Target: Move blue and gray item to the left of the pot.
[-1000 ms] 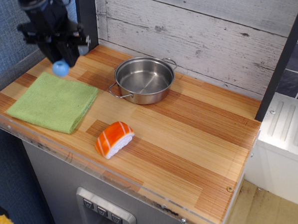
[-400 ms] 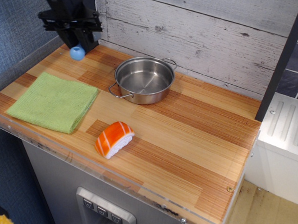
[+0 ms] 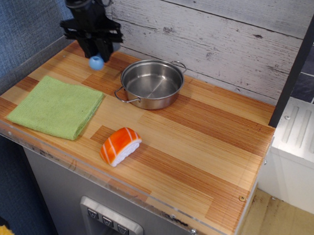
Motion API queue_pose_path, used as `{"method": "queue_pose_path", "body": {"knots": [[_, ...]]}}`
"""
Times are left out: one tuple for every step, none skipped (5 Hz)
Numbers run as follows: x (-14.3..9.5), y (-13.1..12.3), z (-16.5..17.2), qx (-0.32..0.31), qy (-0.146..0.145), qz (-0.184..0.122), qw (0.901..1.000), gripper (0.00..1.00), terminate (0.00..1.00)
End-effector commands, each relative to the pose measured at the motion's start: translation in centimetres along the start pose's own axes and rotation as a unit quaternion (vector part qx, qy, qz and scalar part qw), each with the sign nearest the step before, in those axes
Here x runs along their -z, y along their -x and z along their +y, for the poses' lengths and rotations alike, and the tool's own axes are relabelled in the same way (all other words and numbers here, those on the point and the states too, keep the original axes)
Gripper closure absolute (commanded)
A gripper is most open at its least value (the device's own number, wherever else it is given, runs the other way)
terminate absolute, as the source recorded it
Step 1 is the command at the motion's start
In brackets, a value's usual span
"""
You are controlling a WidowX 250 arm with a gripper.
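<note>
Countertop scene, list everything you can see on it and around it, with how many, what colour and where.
pot: one, shiny steel with two wire loop handles, back middle of the counter, empty.
blue and gray item: one, light-blue ball end showing below the gripper, just left of the pot, near the back wall.
cloth: one, green, folded flat, front left of the counter.
sushi piece: one, orange on white, front of the counter, in front of the pot.
counter: one, striped wood, with a clear front edge.
wall: whitewashed planks behind the counter.
gripper: one, black, back left, shut on the blue and gray item.
</note>
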State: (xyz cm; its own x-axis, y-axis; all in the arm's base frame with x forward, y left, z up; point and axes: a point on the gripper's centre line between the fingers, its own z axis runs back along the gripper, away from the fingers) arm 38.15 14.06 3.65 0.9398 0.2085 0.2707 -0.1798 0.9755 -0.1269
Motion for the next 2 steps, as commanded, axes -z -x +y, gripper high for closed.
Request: {"method": "queue_pose_path", "body": {"knots": [[0.15, -0.06, -0.90, 0.020, -0.016, -0.005, 0.9997, 1.00, 0.00], [0.77, -0.19, -0.98, 0.026, -0.015, -0.002, 0.9995, 1.00, 0.00]]}}
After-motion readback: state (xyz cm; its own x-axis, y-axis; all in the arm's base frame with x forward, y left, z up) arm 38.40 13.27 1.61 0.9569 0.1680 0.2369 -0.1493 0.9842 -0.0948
